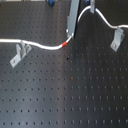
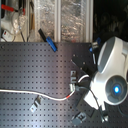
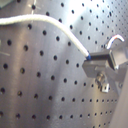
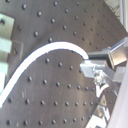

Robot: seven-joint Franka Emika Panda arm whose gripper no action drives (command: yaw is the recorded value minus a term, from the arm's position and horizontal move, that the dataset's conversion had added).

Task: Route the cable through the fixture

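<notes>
The white cable (image 1: 45, 47) runs from the first exterior view's left edge to its red-orange band (image 1: 65, 45), then bends up into my gripper (image 1: 69, 35), which is shut on it just past the band. Beyond the gripper the cable (image 1: 102, 19) arcs off to the first exterior view's right. It lies across the top of a grey fixture (image 1: 20, 54) on the left and passes just above another fixture (image 1: 117, 39) on the right. Whether it sits inside either slot I cannot tell. In both wrist views the cable (image 3: 55, 25) (image 4: 45, 52) runs into the fingertips (image 3: 100, 57) (image 4: 97, 65).
The black perforated board (image 1: 75, 95) carries everything. In the second exterior view the white arm (image 2: 110, 70) fills the right, with small grey fixtures (image 2: 35, 105) (image 2: 77, 119) near the front edge. A blue tool (image 2: 51, 44) and cluttered shelves (image 2: 60, 17) are behind.
</notes>
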